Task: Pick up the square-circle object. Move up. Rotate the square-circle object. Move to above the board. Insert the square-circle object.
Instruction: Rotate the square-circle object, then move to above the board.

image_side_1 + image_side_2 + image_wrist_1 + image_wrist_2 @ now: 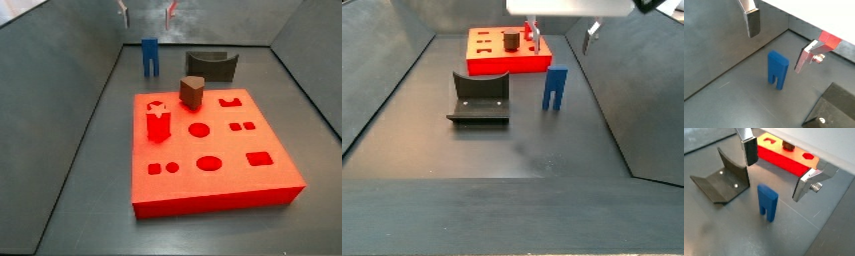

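Grey floor: square-circle object point(767, 202) upright, below open hand point(777, 170).

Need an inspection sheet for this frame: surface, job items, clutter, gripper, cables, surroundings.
Surface: dark grey floor, bare where it shows.
Job's things: square-circle object stands upright on the floor, prongs down, ungrasped; board lies flat beyond it, several holes unfilled.
Clutter: red peg and brown rounded peg stand on the board; the fixture stands on the floor beside the square-circle object.
Gripper: gripper hangs above the square-circle object, fingers spread, nothing between them.
Cables: nothing seen.
Surroundings: grey walls enclose the floor.
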